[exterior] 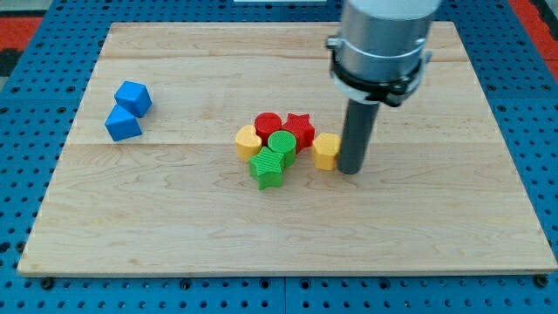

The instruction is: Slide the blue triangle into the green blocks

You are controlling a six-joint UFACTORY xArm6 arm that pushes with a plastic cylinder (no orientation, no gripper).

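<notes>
The blue triangle lies at the view's left, touching a blue cube just above it. The green blocks sit near the middle: a green cylinder and a green star below it, touching each other. My tip rests on the board to the right of the cluster, right beside a yellow hexagonal block. The tip is far to the right of the blue triangle, with the cluster between them.
A red cylinder and a red star sit behind the green blocks. A yellow heart-shaped block sits at the cluster's left. The wooden board lies on a blue pegboard.
</notes>
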